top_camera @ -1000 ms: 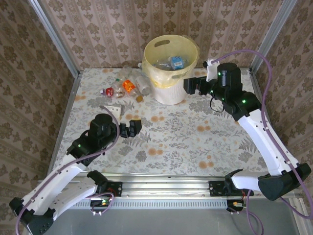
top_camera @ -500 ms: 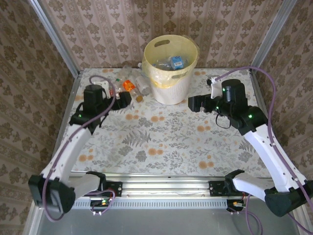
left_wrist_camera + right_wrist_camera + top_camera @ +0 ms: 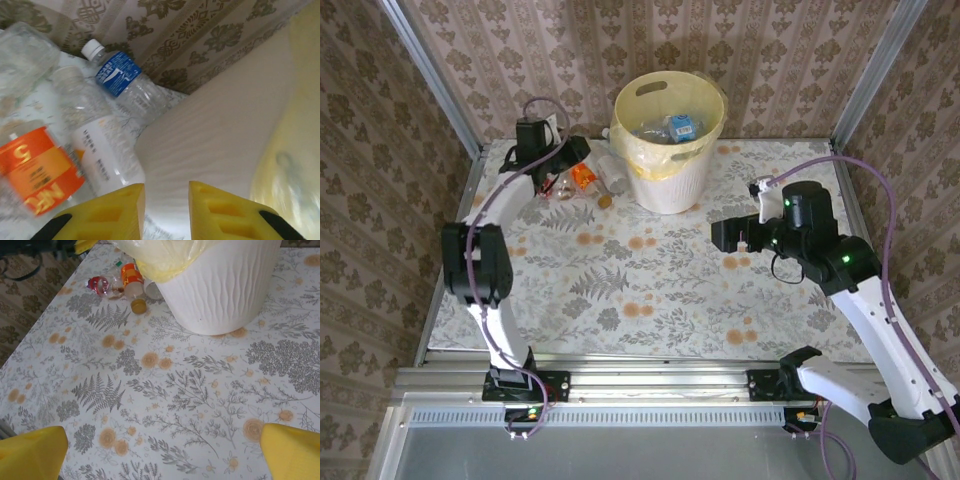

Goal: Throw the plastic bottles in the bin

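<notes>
We are holding our left gripper narrowly open and empty beside the bin; the bottles are lying just beside it on the desk, long axes pointing roughly ahead. Our right gripper is hanging farther off, wide open.

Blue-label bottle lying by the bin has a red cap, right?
Not quite: the cap on the blue-label bottle is white, not red, as the left wrist view shows. The bottle does lie by the bin.
</notes>
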`<act>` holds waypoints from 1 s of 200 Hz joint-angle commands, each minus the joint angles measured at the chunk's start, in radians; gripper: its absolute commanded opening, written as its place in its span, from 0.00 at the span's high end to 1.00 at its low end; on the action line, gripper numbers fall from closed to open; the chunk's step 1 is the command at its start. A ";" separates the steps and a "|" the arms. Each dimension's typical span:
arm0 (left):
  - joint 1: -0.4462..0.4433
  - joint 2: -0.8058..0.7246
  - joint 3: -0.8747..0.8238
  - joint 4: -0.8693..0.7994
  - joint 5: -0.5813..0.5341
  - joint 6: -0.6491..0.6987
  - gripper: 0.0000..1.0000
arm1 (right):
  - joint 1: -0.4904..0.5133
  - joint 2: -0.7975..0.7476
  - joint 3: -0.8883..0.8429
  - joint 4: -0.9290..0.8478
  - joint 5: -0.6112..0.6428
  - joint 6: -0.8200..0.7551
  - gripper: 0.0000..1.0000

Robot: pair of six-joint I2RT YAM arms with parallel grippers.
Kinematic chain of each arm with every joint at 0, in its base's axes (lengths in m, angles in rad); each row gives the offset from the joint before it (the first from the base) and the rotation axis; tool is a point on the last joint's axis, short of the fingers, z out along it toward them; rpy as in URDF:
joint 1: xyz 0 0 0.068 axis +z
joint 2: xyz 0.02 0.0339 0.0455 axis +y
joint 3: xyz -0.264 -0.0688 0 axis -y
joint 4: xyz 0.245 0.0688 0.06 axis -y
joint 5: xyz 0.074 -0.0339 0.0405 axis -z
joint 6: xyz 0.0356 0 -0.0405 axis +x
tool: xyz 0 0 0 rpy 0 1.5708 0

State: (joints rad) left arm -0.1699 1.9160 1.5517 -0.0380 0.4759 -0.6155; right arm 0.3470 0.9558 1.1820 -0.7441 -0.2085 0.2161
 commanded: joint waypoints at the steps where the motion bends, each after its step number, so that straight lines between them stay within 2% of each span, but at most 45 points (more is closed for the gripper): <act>1: -0.024 0.061 0.063 0.171 0.106 -0.107 0.73 | -0.002 -0.028 -0.020 -0.044 0.009 -0.001 0.00; 26: -0.051 0.137 0.084 0.334 0.161 -0.209 0.75 | -0.002 -0.026 -0.025 -0.053 0.017 -0.009 0.00; 30: -0.057 0.146 0.090 0.349 0.195 -0.216 0.75 | -0.001 -0.025 -0.028 -0.051 0.019 -0.009 0.00; 115: -0.149 0.182 0.072 0.428 0.268 -0.229 0.75 | -0.001 -0.015 -0.037 -0.039 0.018 -0.005 0.00; 176: -0.195 0.186 0.072 0.405 0.308 -0.186 0.75 | -0.002 -0.005 -0.036 -0.034 0.027 -0.009 0.00; 191: -0.187 0.150 0.053 0.325 0.282 -0.124 0.73 | -0.002 0.004 -0.036 -0.034 0.027 -0.010 0.00; 200: -0.178 0.123 0.042 0.237 0.244 -0.071 0.69 | -0.002 0.011 -0.035 -0.034 0.027 -0.012 0.00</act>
State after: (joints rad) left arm -0.3561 2.0991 1.6169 0.3141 0.7380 -0.8032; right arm 0.3470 0.9520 1.1522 -0.7677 -0.1944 0.2127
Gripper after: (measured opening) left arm 0.269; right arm 0.999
